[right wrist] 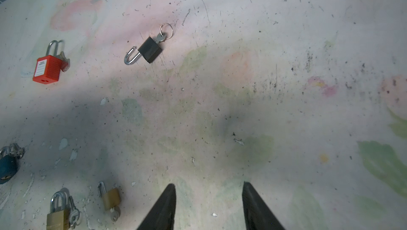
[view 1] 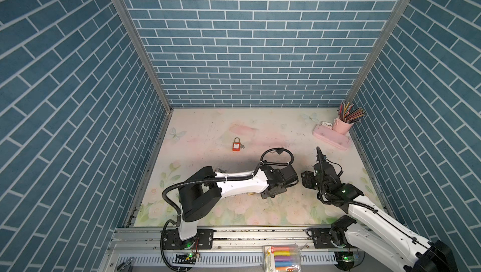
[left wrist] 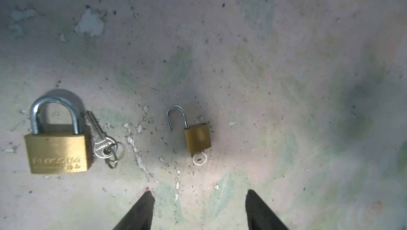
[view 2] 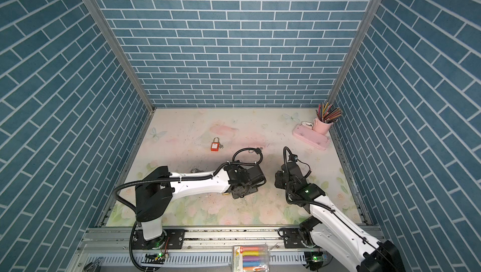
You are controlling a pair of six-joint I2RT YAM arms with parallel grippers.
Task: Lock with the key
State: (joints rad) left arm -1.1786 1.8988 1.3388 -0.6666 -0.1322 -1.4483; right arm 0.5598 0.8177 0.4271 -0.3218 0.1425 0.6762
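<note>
A small brass padlock (left wrist: 197, 138) lies flat on the table, its shackle swung open and a key (left wrist: 200, 158) in its base. My left gripper (left wrist: 199, 195) hangs just above and short of it, open, with nothing between the fingertips (left wrist: 149, 198). The same small padlock (right wrist: 111, 199) shows in the right wrist view. A black padlock (right wrist: 150, 49) with an open shackle and a key on a ring lies farther off. My right gripper (right wrist: 208, 187) is open over bare table. In both top views the wrists hide the two grippers.
A large shut brass padlock (left wrist: 57, 149) with loose keys (left wrist: 103, 145) lies beside the small one. A red padlock (view 1: 236, 147) (right wrist: 47, 69) sits mid-table and a blue one (right wrist: 7, 167) nearby. A pink cup of pencils (view 1: 343, 124) and a pink case (view 1: 330, 136) stand at the back right.
</note>
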